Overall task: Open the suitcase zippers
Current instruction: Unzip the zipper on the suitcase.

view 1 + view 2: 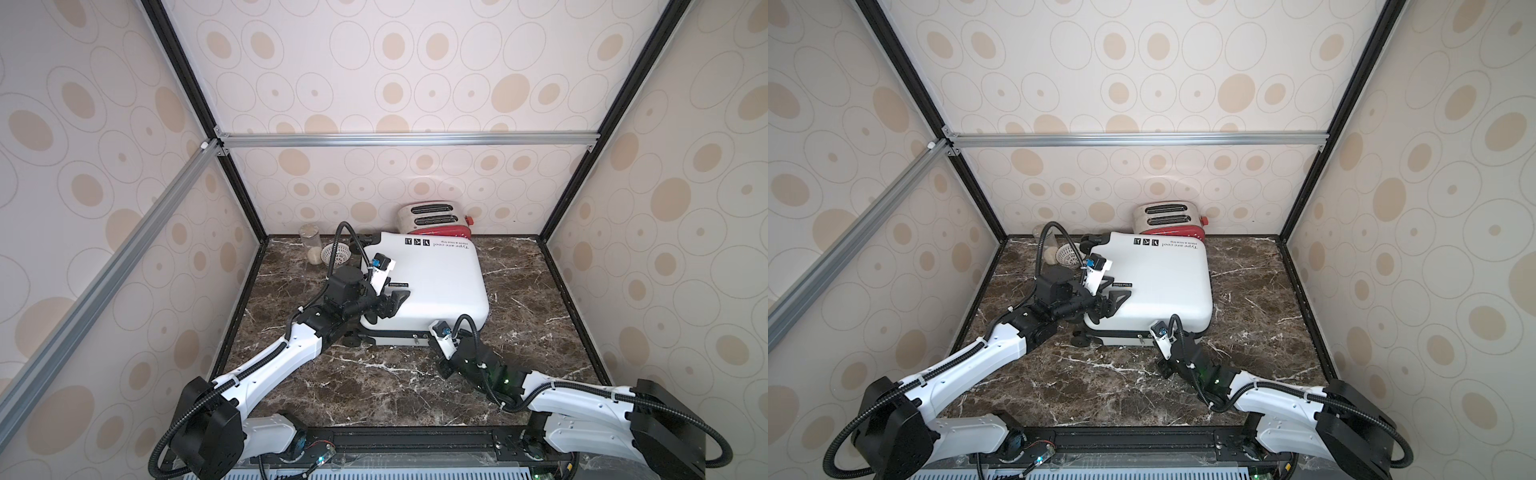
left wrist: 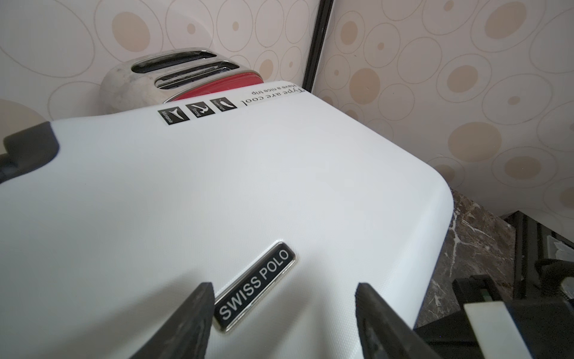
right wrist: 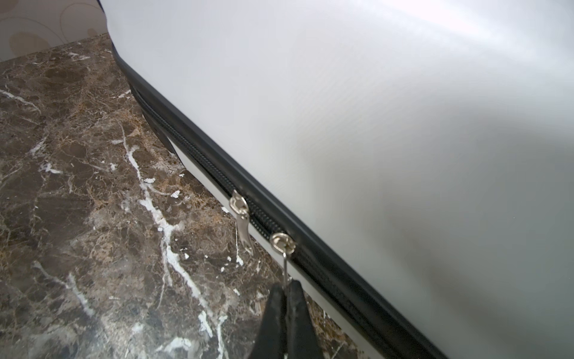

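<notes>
The white suitcase (image 1: 436, 282) (image 1: 1163, 282) lies flat on the marble table in both top views. My left gripper (image 2: 284, 286) (image 1: 386, 307) is open, its fingers spread over the lid on either side of the black SWISS POLO badge (image 2: 256, 284), with nothing between them. The black zipper band (image 3: 198, 155) runs along the near side seam. Two silvery pulls sit close together on it. One pull (image 3: 239, 214) hangs free. My right gripper (image 3: 285, 284) is shut on the thin tab of the other pull (image 3: 282, 244), low by the table.
A red and steel toaster (image 1: 432, 218) stands behind the suitcase at the back wall. A glass jar (image 1: 311, 243) and a white strainer basket (image 1: 336, 253) sit at the back left. A black suitcase wheel (image 1: 353, 340) sticks out at the near left corner. Patterned walls enclose the table.
</notes>
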You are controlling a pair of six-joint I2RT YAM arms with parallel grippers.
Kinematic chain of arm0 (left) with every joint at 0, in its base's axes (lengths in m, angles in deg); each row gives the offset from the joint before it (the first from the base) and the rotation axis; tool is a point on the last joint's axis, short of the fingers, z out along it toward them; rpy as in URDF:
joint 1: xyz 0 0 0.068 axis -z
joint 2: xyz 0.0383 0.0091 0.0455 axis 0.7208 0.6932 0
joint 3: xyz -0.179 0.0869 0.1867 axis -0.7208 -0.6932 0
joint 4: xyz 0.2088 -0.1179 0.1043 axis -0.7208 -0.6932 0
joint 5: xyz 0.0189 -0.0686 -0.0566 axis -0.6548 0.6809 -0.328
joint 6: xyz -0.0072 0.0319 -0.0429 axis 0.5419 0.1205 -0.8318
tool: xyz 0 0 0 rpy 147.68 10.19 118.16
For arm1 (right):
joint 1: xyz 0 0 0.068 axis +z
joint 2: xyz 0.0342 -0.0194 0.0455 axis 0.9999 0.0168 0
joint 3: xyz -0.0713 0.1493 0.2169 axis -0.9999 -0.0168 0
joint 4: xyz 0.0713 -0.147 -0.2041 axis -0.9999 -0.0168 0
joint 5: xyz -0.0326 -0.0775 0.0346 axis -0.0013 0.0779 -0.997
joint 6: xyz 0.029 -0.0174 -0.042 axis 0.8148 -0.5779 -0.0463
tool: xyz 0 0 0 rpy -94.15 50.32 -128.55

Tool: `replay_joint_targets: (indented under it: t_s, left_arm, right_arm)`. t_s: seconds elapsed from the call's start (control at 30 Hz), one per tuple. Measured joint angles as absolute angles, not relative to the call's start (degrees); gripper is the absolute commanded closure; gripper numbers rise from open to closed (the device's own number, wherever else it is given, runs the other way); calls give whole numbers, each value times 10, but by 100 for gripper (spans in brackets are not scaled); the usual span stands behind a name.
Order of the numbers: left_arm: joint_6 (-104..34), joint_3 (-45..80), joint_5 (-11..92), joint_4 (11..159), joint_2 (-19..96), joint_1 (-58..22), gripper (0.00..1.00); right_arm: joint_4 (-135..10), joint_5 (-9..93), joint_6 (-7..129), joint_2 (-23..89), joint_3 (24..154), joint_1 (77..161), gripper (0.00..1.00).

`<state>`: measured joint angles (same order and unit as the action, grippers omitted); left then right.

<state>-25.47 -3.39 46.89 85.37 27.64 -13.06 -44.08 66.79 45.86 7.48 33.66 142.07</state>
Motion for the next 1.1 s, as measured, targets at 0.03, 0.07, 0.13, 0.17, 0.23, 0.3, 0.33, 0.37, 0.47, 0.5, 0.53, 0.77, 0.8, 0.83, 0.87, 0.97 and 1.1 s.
replay_joint_targets:
  t_s: [0.03,0.07,0.13,0.17,0.23,0.3,0.33,0.37,0.47,0.5,0.53,0.77,0.8,0.83,0.87,0.97,1.1]
  left_arm:
    - [-254,-34,467,854,277,-131,28]
    - [-253,-34,464,854,277,-131,27]
    - [-252,-34,460,854,277,-131,27]
    - [-252,-34,458,854,277,-131,27]
    - [-251,-34,456,854,278,-131,27]
    - [-251,-34,453,853,279,-131,27]
    - [-250,-34,453,853,280,-131,27]
    - [-250,-34,453,853,280,-131,27]
    - [-249,-34,452,853,281,-131,27]
    - [-248,-34,452,853,281,-131,27]
    - [-248,-34,451,853,281,-131,27]
    - [-246,-33,449,855,283,-131,27]
    - [-245,-33,449,855,283,-131,27]
    - [-244,-33,449,854,283,-131,27]
    - [-241,-32,449,853,283,-131,26]
    - [-227,-21,447,835,282,-129,24]
    - [-202,4,415,771,273,-124,24]
  right_arm:
    - [-447,666,457,68,335,1418,100]
    - [-454,665,456,60,333,1415,100]
    - [-465,662,454,46,330,1409,100]
    - [-470,662,453,38,327,1406,100]
    - [-483,662,453,19,320,1398,100]
    - [-497,662,453,-4,312,1387,100]
    - [-504,662,453,-15,309,1382,100]
    - [-515,663,453,-29,305,1375,100]
    - [-547,665,453,-70,296,1356,100]
    - [-555,663,454,-85,292,1346,100]
    - [-558,660,456,-97,287,1336,100]
    - [-582,653,486,-139,271,1281,100]
    - [-583,653,490,-139,271,1279,100]
    - [-583,652,491,-139,271,1279,100]
    - [-584,651,492,-139,271,1278,100]
    - [-582,642,491,-139,271,1275,100]
    - [-579,636,485,-132,273,1272,100]
